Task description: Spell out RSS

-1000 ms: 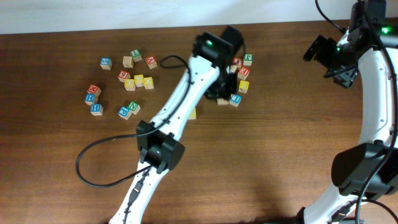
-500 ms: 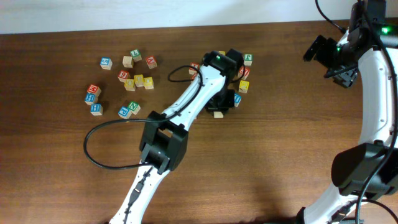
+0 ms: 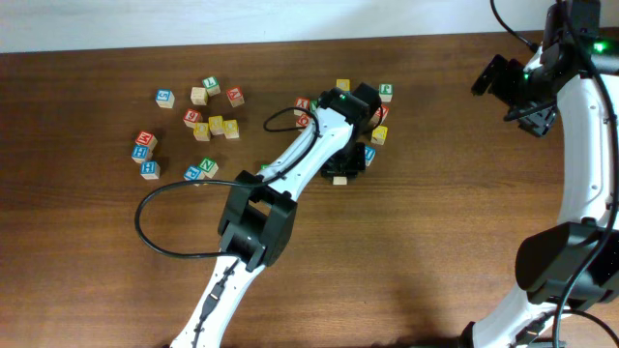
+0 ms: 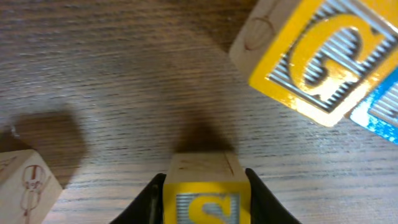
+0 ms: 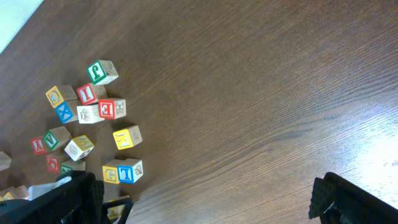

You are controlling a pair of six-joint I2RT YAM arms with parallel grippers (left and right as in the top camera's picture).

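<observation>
Left gripper [image 4: 203, 179] is sitting low over the table [image 4: 124, 81], its fingers [image 4: 148, 198] flanking a yellow S cube [image 4: 202, 204] on both sides, right up against it. Whether they are squeezing it or just clear of it, cannot tell. The S cube is standing upright between them, yellow face toward the camera, bare wood top showing. It appears to be resting on the table.

Just ahead and to the right, a yellow G cube [image 4: 314, 56] is lying tilted, with a blue cube [image 4: 380, 109] just beside its lower edge. A plain wood cube [image 4: 25, 186] with a red line drawing is sitting off to the left, apart from the S cube.

In the overhead view the left arm [image 3: 290, 174] is reaching into the middle cluster of cubes [image 3: 379, 133] and covering much of it. A second scatter of cubes [image 3: 198, 126] is lying well apart on the left side of the table. Letters there are too small to read — cannot tell which cube is the green R or the other yellow S.

Right gripper [image 5: 205, 193] is hanging high above the table with its fingers spread wide and nothing between them — the middle cluster is showing at the left edge of its view.
</observation>
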